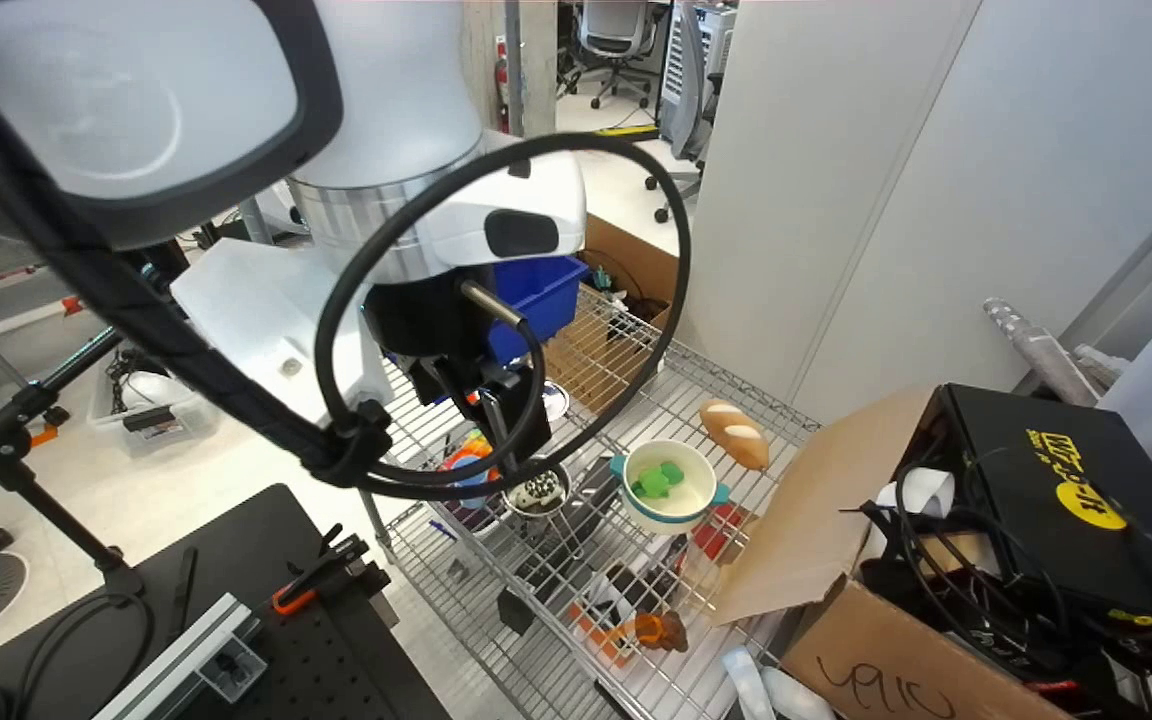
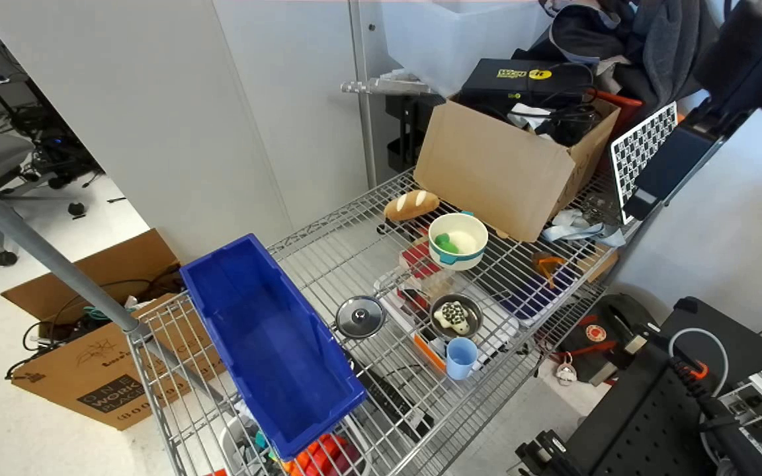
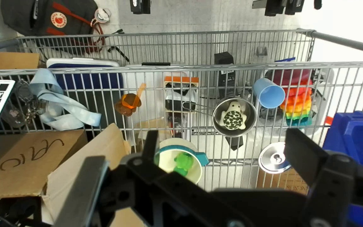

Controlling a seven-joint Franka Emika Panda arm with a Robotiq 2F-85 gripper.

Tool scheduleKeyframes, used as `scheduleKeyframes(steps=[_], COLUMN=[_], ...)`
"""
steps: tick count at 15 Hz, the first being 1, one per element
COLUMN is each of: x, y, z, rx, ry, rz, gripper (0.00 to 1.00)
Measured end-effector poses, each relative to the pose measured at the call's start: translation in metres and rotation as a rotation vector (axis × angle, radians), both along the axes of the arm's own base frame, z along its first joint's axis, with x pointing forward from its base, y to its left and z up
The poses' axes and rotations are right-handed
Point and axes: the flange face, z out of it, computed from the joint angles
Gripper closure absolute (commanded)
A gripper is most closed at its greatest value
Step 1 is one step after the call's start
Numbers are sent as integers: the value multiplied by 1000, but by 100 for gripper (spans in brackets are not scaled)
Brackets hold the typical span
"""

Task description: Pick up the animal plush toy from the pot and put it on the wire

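Task toy is a small cream-white plush turtle (image 3: 233, 119), domed shell covered in black spots, small dark marks on the head. It lies shell up, limbs spread, inside a small round silvery metal pot (image 3: 250, 118) with a thin looped wire handle (image 3: 197, 108). Toy fits within the rim, bare metal showing around it; head points toward the top of the wrist view, handle off to the left. Pot stands on the bench (image 3: 181, 68), a silver-white metal wire-grid rack, the task's wire. Black two-fingered claw (image 3: 222, 135) has its fingers spread wide apart; in the wrist view the pot shows between them, beyond the tips. Turtle visible in both exterior views; black loop of cable (image 1: 576, 142) partly covers the pot in an exterior view. Light blue plastic cup (image 2: 462, 358) just beside the pot, can't tell if touching. Round silvery metal lid with a knob (image 2: 360, 317) near it. Cream bowl with teal handles (image 2: 468, 239) holds a green toy (image 2: 446, 243); brown oval bread-loaf toy with pale stripes (image 2: 411, 205) near that bowl. Long deep-blue plastic bin (image 2: 275, 344) also on the bench.
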Motion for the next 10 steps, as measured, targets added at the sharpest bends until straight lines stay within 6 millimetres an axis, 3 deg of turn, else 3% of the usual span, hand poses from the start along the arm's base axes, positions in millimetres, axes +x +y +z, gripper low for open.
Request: scheduleKeyframes(steps=[10], x=[62], y=[51], z=[-84], rx=[51], ry=[8], rz=[-23], gripper=[0])
